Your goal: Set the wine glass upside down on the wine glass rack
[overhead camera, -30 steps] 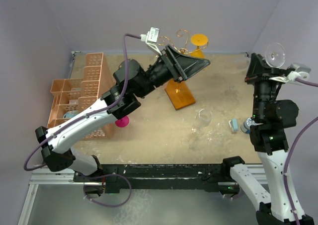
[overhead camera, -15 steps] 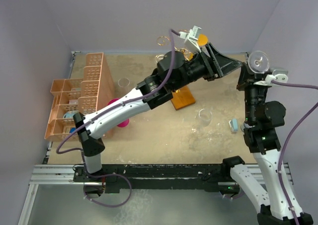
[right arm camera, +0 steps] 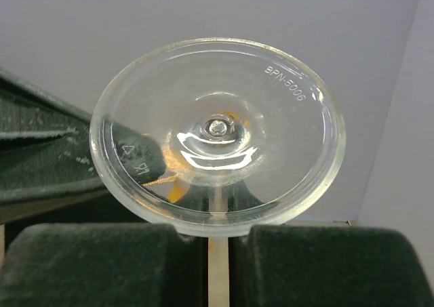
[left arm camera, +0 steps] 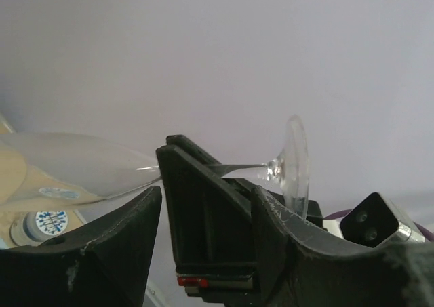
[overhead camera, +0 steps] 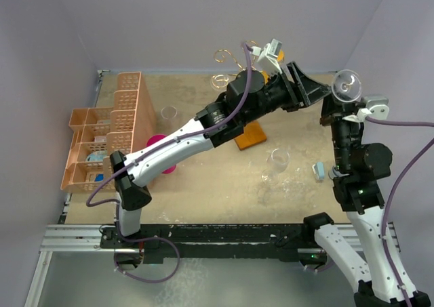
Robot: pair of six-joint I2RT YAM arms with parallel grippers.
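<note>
Wine glass (overhead camera: pixel 345 86), foot uppermost, stem pinched in right jaws; left jaws agape just beside. Hazard: skewed closure could snap stem or strike right jaws.

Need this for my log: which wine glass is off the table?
The wine glass gripped by its stem in the right claw, foot up. The central glass and the glass near the orange crate stand on the table.

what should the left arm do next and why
Probably close the left gripper on the wine glass stem. Its open fingers seem to flank the glass, which the right gripper holds foot-up, and the wine glass rack stands nearer the left arm.
</note>
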